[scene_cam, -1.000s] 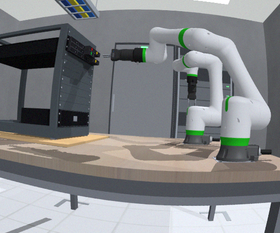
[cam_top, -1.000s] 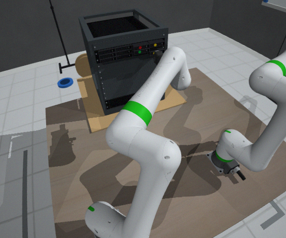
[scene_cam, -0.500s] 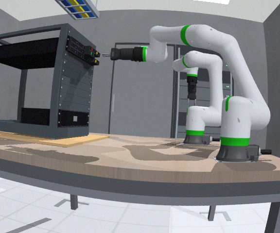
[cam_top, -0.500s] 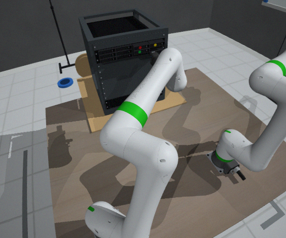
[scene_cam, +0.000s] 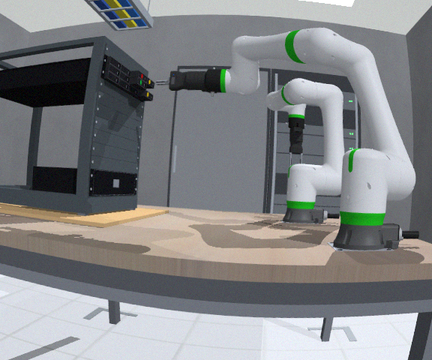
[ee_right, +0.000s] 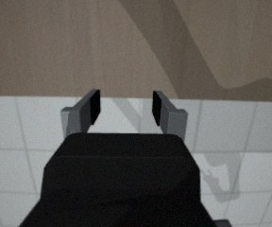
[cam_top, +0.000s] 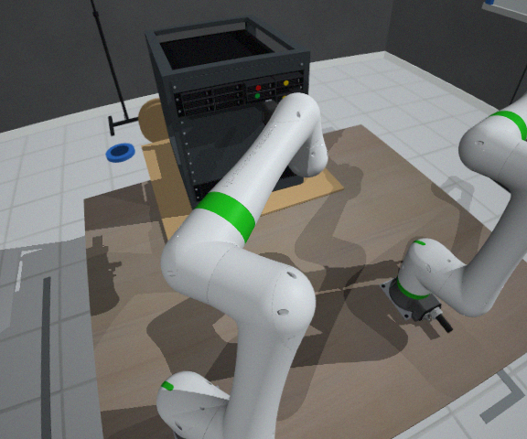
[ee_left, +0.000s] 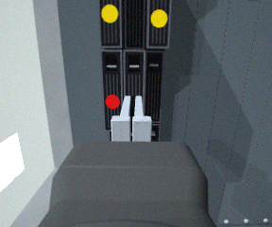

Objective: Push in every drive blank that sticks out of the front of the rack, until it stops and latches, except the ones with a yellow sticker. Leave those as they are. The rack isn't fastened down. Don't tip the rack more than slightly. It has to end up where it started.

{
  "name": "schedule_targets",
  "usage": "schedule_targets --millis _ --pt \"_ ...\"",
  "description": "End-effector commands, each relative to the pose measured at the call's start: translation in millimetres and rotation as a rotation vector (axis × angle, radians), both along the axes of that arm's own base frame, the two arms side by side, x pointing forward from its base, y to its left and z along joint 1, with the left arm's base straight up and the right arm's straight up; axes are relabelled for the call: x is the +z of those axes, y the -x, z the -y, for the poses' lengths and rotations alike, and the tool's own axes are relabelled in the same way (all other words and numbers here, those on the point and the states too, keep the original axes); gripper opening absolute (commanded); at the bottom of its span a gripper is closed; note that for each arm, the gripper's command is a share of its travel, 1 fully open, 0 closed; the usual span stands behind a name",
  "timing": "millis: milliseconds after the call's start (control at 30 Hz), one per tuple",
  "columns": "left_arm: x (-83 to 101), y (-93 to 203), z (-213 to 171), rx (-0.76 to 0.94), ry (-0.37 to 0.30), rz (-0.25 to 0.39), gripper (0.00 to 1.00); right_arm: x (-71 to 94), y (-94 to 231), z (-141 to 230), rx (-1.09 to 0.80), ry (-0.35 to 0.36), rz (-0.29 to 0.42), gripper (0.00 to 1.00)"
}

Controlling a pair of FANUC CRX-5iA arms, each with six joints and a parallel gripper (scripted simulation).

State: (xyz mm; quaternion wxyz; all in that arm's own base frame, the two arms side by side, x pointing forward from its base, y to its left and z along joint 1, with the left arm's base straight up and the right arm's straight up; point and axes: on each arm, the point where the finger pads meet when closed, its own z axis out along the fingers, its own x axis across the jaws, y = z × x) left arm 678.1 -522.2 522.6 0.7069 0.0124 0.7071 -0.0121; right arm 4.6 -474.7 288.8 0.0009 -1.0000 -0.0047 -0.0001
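Observation:
The dark rack [cam_top: 235,69] [scene_cam: 86,154] stands upright on a wooden board. Two blanks with yellow stickers [ee_left: 110,13] [ee_left: 159,18] [scene_cam: 149,82] [scene_cam: 148,94] stick out at the right end of its drive rows. Beside them, a blank with a red sticker [ee_left: 112,101] [cam_top: 258,88] [scene_cam: 142,76] and one with a green sticker [cam_top: 257,95] [scene_cam: 140,82] also appear to stand proud. The green sticker is hidden in the left wrist view. My left gripper [ee_left: 133,107] [scene_cam: 157,82] is shut and empty, pointing at the middle row, fingertips short of the front. My right gripper [ee_right: 127,101] [scene_cam: 296,163] is open and empty, pointing down, far from the rack.
The wooden board [cam_top: 320,185] [scene_cam: 146,214] lies under the rack on the table [cam_top: 131,340] [scene_cam: 216,259]. The left arm reaches across the table in front of the rack. The right arm stands beside it. A blue ring [cam_top: 111,154] and a stand are beyond the table.

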Motion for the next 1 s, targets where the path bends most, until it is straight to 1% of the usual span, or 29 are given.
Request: schedule_targets --millis 0,100,167,367,467,967 --pt "2.0 -0.6 -0.4 0.0 0.002 0.002 0.0 0.8 0.1 0.2 0.0 0.002 0.0 1.0" --pt "2.0 -8.9 -0.1 0.0 0.002 0.002 0.0 0.8 0.1 0.2 0.0 0.002 0.0 1.0" --pt "2.0 -8.9 -0.1 0.0 0.002 0.002 0.0 0.8 0.1 0.2 0.0 0.002 0.0 1.0" --pt "2.1 -42.0 1.1 0.0 0.002 0.002 0.0 0.8 0.1 0.2 0.0 0.002 0.0 1.0" --pt "2.2 -52.1 1.4 0.0 0.002 0.002 0.0 0.8 0.1 0.2 0.0 0.002 0.0 1.0" --pt "2.2 -54.2 1.5 0.0 0.002 0.002 0.0 0.8 0.1 0.2 0.0 0.002 0.0 1.0"
